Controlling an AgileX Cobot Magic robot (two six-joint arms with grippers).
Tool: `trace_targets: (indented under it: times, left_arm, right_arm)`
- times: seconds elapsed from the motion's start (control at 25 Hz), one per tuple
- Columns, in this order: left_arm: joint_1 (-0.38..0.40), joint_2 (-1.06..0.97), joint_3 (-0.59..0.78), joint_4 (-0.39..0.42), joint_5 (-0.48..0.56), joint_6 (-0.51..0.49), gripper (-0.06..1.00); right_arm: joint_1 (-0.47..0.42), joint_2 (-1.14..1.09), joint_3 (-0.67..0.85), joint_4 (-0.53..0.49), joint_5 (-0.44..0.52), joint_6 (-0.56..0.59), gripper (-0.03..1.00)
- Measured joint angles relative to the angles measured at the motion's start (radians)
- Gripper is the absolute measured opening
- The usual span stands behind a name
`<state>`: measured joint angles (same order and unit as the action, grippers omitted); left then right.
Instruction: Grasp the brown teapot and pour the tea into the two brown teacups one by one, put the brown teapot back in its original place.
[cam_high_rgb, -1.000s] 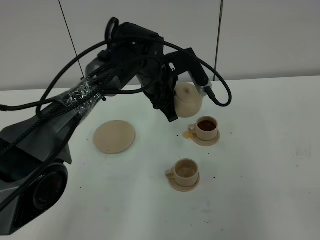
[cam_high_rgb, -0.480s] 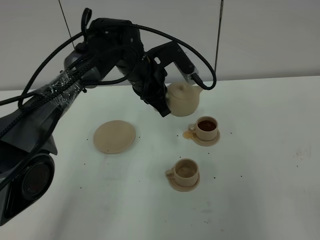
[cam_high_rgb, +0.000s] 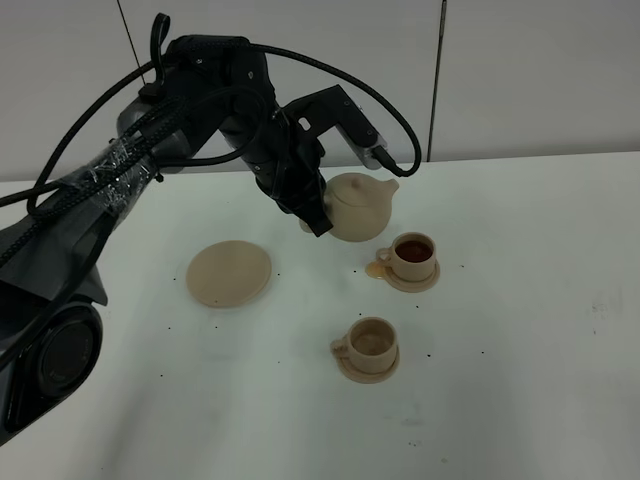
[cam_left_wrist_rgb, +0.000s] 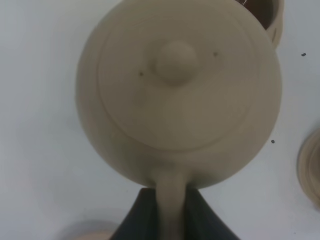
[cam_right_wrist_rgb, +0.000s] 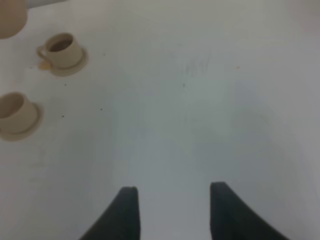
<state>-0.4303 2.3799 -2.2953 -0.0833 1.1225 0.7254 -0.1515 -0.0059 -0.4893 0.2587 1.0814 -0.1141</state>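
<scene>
Nearest the front edge of the desk (cam_high_rgb: 520, 400), close to its middle, the near teacup (cam_high_rgb: 371, 342) stands upright on its small saucer, handle toward the left edge. Its inside looks pale, with no dark liquid visible.

Farther back and toward the left edge lies the wide saucer (cam_high_rgb: 229, 273), flat and bare.

Right of it and behind the near teacup, the far teacup (cam_high_rgb: 414, 253) stands upright on its own saucer, holding dark tea. A small tea spill (cam_high_rgb: 375, 270) sits at the saucer's left rim.

Just behind the far teacup and apart from it is the brown teapot (cam_high_rgb: 360, 208), lid on, well away from the wide saucer. Its long axis, handle to spout, runs from the left-front toward the right-rear corner of the desk, with the spout at the rear end. The left gripper (cam_high_rgb: 313, 215) is clamped on the loop handle, and its arm reaches in from the left edge. Whether the teapot's base touches the desk cannot be told.

The right gripper (cam_right_wrist_rgb: 172, 207) holds its fingers apart over bare desk, with both teacups well clear of it.
</scene>
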Motion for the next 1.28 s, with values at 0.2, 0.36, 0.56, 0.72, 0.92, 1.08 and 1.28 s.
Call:
trace_targets:
  times: [0.2,0.36,0.56,0.72,0.92,1.08,1.28]
  left_arm:
    - [0.001,0.0,0.0,0.0,0.0,0.0,0.17]
    - [0.001,0.0,0.0,0.014,0.01,0.0,0.17]
    - [-0.001,0.0,0.0,0.017,0.034,0.0,0.17]
    - [-0.013,0.0,0.0,0.02,0.057,0.001,0.17]
    - [-0.043,-0.001,0.0,0.021,0.062,0.006,0.17]
    - [-0.062,-0.017,0.0,0.034,0.064,0.013,0.17]
    - [-0.067,-0.066,0.0,0.044,0.064,0.034,0.17]
  right_arm:
    - [0.0,0.0,0.0,0.0,0.0,0.0,0.33]
    - [0.0,0.0,0.0,0.0,0.0,0.0,0.33]
    - [0.0,0.0,0.0,0.0,0.0,0.0,0.33]
    - [0.0,0.0,0.0,0.0,0.0,0.0,0.33]
    - [0.0,0.0,0.0,0.0,0.0,0.0,0.33]
    - [0.0,0.0,0.0,0.0,0.0,0.0,0.33]
    - [0.0,0.0,0.0,0.0,0.0,0.0,0.33]
